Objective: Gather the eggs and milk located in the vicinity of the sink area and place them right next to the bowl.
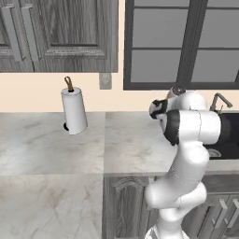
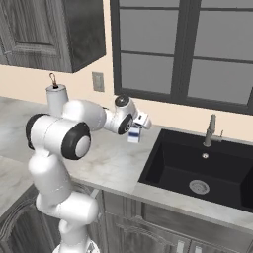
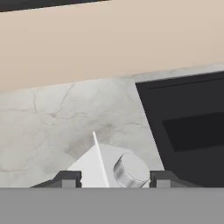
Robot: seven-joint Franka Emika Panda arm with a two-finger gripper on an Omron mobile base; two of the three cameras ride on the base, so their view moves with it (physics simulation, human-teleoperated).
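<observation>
The milk point(image 3: 94, 168), a small white gable-top carton with a grey round cap, sits between my two fingertips in the hand view. My gripper point(image 3: 114, 180) is shut on the milk, one finger on each side. From the right base view the milk point(image 2: 133, 135) hangs under my gripper point(image 2: 139, 124) over the marble counter, just left of the black sink point(image 2: 197, 168). Whether the carton touches the counter I cannot tell. The eggs and the bowl are out of view.
A slim metal faucet point(image 2: 211, 129) stands behind the sink basin point(image 3: 188, 127). A tall white paper-towel roll point(image 1: 74, 111) stands on the counter point(image 1: 51, 140) to the left, near the wall. Dark cabinets hang above; a window is behind the sink.
</observation>
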